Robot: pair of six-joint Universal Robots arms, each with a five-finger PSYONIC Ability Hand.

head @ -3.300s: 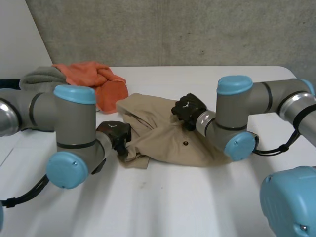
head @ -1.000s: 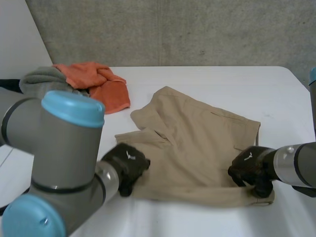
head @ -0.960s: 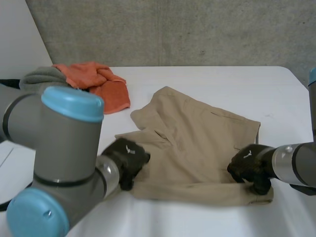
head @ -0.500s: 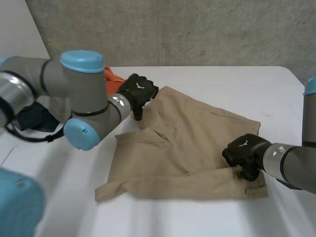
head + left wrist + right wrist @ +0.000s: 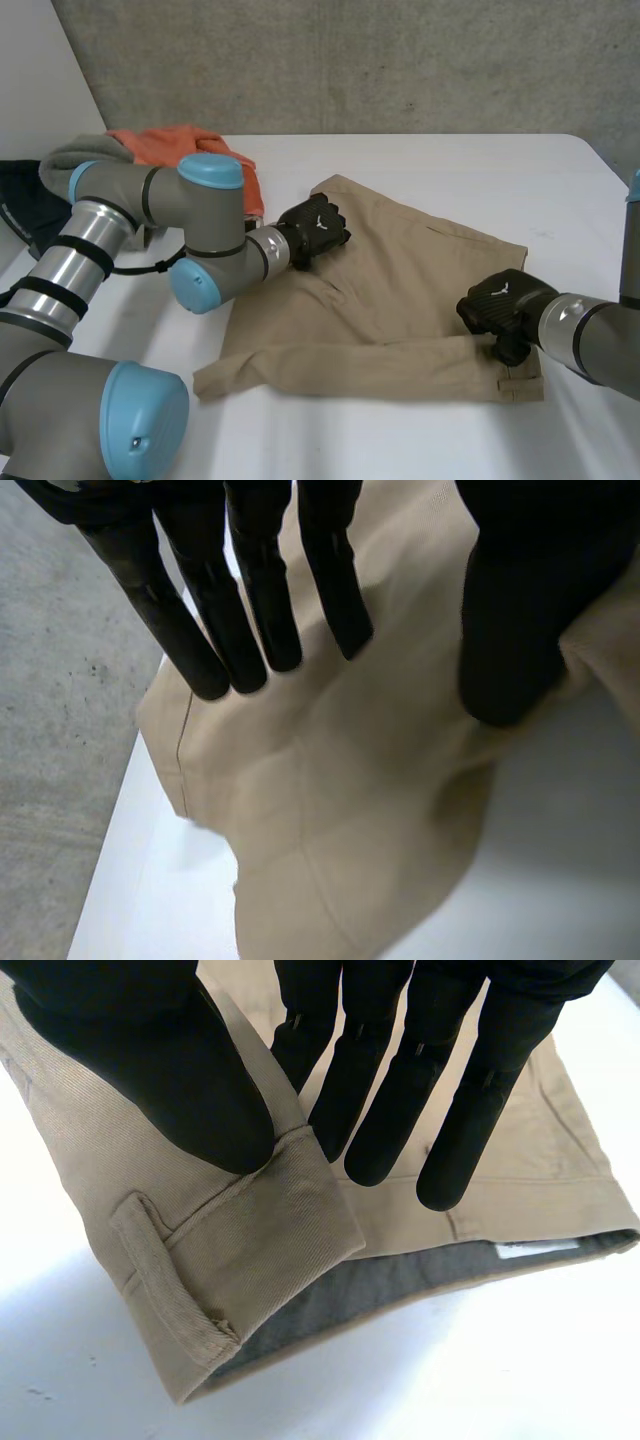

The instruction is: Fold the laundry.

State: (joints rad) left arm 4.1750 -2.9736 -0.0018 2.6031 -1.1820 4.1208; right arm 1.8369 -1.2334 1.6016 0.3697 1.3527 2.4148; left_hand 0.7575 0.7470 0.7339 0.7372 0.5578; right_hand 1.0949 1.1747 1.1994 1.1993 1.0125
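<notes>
Tan shorts (image 5: 400, 285) lie spread flat on the white table (image 5: 420, 440), with a folded strip along the near edge. My left hand (image 5: 315, 228) rests on their far left part. In the left wrist view its fingers (image 5: 250, 610) stay straight over the tan cloth (image 5: 340, 820) while the thumb presses a fold, so the hand is open. My right hand (image 5: 497, 302) is at the near right corner. Its thumb (image 5: 150, 1050) and fingers pinch the waistband (image 5: 230, 1230) beside a belt loop (image 5: 165, 1280).
An orange cloth (image 5: 215, 165) and a grey garment (image 5: 75, 155) are heaped at the table's far left, with a dark cloth (image 5: 25, 205) beyond the left edge. A concrete wall stands behind. Bare table runs in front of the shorts.
My left hand let go of the shorts' near left corner and swung to their far left part, then slid right onto the cloth. My right hand kept its pinch, moving well to the right and toward the near edge.
</notes>
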